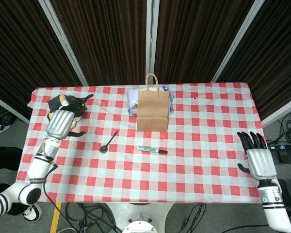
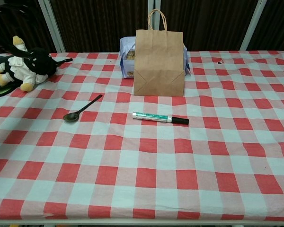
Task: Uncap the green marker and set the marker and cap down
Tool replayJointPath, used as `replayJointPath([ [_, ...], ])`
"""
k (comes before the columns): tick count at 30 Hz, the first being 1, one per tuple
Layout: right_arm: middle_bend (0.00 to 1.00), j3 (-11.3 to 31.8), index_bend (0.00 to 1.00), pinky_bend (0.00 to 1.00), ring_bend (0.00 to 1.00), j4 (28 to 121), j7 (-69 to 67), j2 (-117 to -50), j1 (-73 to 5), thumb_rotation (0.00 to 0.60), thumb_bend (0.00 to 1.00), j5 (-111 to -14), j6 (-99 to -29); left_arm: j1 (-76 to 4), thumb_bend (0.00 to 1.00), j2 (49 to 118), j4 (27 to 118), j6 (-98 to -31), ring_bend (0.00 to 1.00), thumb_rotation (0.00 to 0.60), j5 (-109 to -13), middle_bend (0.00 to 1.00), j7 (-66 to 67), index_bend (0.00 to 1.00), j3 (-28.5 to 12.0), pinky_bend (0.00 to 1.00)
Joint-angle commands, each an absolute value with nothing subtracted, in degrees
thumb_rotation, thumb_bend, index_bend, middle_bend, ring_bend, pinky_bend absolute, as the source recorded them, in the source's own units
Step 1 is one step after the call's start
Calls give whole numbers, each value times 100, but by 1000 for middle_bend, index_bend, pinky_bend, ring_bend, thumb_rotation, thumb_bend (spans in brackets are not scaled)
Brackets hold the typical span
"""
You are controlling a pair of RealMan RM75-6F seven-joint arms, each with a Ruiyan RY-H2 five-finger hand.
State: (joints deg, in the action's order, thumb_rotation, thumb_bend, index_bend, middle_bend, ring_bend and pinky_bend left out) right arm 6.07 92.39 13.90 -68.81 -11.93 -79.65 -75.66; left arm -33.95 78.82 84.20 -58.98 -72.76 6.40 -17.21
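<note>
The green marker [image 1: 152, 150] [image 2: 159, 118] lies flat near the middle of the checked table, white-and-green barrel to the left, black cap end to the right. In the head view my left hand [image 1: 61, 124] hovers over the table's left part, fingers apart and holding nothing, well left of the marker. My right hand [image 1: 257, 156] hangs just off the table's right edge, fingers spread and empty. Only my left hand shows in the chest view, at the upper left.
A brown paper bag [image 1: 152, 109] [image 2: 159, 56] stands behind the marker, a pale box [image 1: 132, 101] behind it. A black spoon [image 1: 108, 141] [image 2: 82, 109] lies left of the marker. A plush toy [image 1: 75, 105] [image 2: 23, 63] sits at the far left, partly hidden by my left hand.
</note>
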Motion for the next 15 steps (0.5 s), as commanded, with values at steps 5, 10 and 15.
replayJointPath([
  [5,89,598,0,0,0,9215,1421,-6938,-1233,600,26,-7941,-7535,-4059,139,8536,8416,-5677,305,600,-7011,369,989,324,-1920,382],
  [10,89,572,0,0,0,9135,1342,-6991,-1244,600,26,-7921,-7496,-4401,157,8909,8459,-5527,319,600,-6830,387,1317,344,-1897,397],
  [15,89,551,0,0,0,9062,1236,-6987,-1215,600,26,-7934,-7540,-4661,161,9296,8378,-5452,321,600,-6689,391,1652,369,-1782,400],
])
